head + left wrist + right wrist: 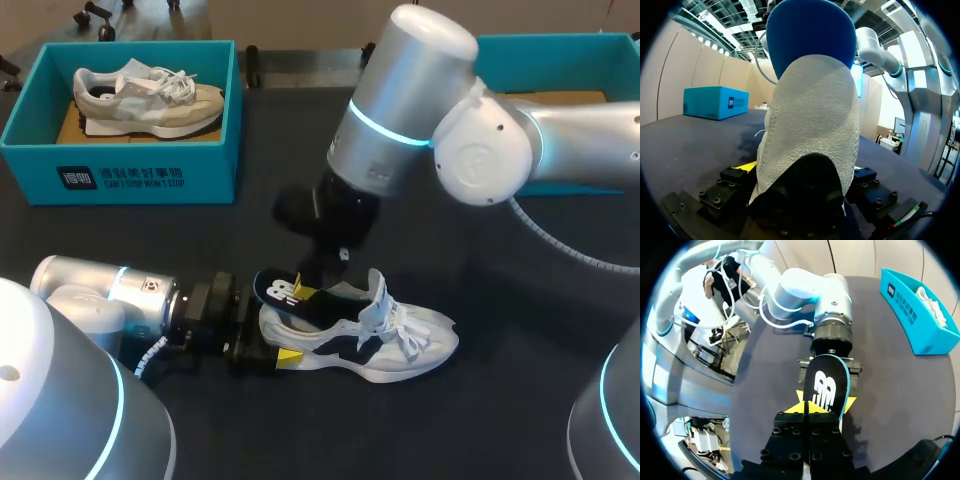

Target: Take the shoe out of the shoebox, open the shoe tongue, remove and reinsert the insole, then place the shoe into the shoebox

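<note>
Two contacts as I read them: left gripper (800,170) clamps the nubbly suede heel of the shoe (400,345); right gripper (805,407) touches the smooth, oval insole (826,387).

A white and navy shoe (385,335) lies on its sole on the dark desk (150,250), with its toe pointing away from the left gripper (268,328). That gripper comes in low, and its jaws are clamped on the heel. The right gripper (312,285) hangs down over the heel, closed jaws against a dark blue insole (280,290) that sticks up out of the shoe's opening. At the far left stands a teal shoebox (140,175) with a pale shoe (150,100) inside. Another teal box (560,50) sits behind the right arm (480,130).
</note>
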{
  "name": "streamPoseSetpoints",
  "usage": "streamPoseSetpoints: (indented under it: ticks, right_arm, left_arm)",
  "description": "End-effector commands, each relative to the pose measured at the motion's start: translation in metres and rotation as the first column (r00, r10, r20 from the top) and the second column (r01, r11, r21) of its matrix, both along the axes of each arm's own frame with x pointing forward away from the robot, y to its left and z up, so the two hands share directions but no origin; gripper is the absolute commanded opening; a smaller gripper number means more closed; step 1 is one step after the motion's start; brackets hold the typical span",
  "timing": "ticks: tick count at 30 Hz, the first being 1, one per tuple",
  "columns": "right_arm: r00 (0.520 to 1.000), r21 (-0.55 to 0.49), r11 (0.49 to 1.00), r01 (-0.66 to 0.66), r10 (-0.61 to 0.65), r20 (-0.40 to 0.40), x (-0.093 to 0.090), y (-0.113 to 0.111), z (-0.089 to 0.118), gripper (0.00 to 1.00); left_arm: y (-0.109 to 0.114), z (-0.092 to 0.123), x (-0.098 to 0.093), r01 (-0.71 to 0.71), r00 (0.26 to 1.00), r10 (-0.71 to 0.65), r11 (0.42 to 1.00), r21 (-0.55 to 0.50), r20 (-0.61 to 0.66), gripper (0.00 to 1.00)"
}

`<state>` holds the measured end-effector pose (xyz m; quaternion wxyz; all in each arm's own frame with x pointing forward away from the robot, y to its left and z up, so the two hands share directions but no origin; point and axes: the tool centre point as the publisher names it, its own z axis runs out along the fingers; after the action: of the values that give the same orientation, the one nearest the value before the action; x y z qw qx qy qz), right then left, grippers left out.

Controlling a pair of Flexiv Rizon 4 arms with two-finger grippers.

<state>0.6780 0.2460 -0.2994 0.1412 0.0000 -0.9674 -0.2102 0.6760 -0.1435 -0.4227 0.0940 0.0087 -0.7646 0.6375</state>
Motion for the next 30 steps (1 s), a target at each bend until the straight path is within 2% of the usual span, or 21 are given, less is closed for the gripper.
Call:
streamPoseSetpoints:
  ticks: [1, 8, 10, 11, 16, 17, 18, 19, 25, 30]
  right_arm:
    - [1.000, -0.023, 1.000, -0.008, 0.008, -0.013, 0.007, -0.006, 0.013, 0.00]
    - [1.000, -0.027, 1.000, -0.008, 0.007, -0.028, 0.017, -0.014, 0.023, 0.00]
    - [0.999, -0.028, 1.000, -0.009, 0.008, -0.034, 0.019, -0.017, 0.025, 0.22]
    - [0.999, -0.029, 1.000, -0.008, 0.007, -0.036, 0.020, -0.018, 0.026, 0.29]
    - [0.999, -0.026, 1.000, 0.001, -0.002, -0.052, 0.023, -0.024, 0.028, 0.47]
    - [0.998, -0.024, 1.000, 0.000, -0.001, -0.060, 0.024, -0.025, 0.028, 0.60]
    - [0.998, -0.022, 1.000, -0.002, 0.001, -0.066, 0.025, -0.025, 0.028, 0.91]
    - [0.997, -0.014, 1.000, -0.009, 0.007, -0.071, 0.025, -0.025, 0.028, 1.00]
    - [0.991, -0.030, 0.999, -0.039, 0.035, -0.128, 0.036, -0.029, 0.030, 1.00]
    - [0.991, -0.030, 0.999, -0.039, 0.035, -0.128, 0.036, -0.029, 0.030, 1.00]
  left_arm:
    - [-0.001, -0.002, 0.001, -0.002, 1.000, 0.002, 1.000, 0.002, 0.000, 0.00]
    - [-0.001, -0.002, 0.001, -0.002, 1.000, 0.002, 1.000, 0.002, 0.000, 0.00]
    - [-0.001, -0.002, 0.001, -0.002, 1.000, 0.002, 1.000, 0.002, 0.000, 0.00]
    - [-0.001, -0.002, 0.001, -0.002, 1.000, 0.002, 1.000, 0.002, 0.000, 0.00]
    - [-0.001, -0.002, 0.001, -0.002, 1.000, 0.002, 1.000, 0.002, 0.000, 0.00]
    - [-0.001, -0.002, 0.001, -0.002, 1.000, 0.002, 1.000, 0.002, 0.000, 0.00]
    - [-0.001, -0.002, 0.001, -0.002, 1.000, 0.002, 1.000, 0.002, 0.000, 0.00]
    - [-0.001, -0.002, 0.001, -0.002, 1.000, 0.002, 1.000, 0.002, 0.000, 0.00]
    - [-0.001, -0.002, 0.001, -0.002, 1.000, 0.002, 1.000, 0.002, 0.000, 0.00]
    - [-0.001, -0.002, 0.001, -0.002, 1.000, 0.002, 1.000, 0.002, 0.000, 0.00]
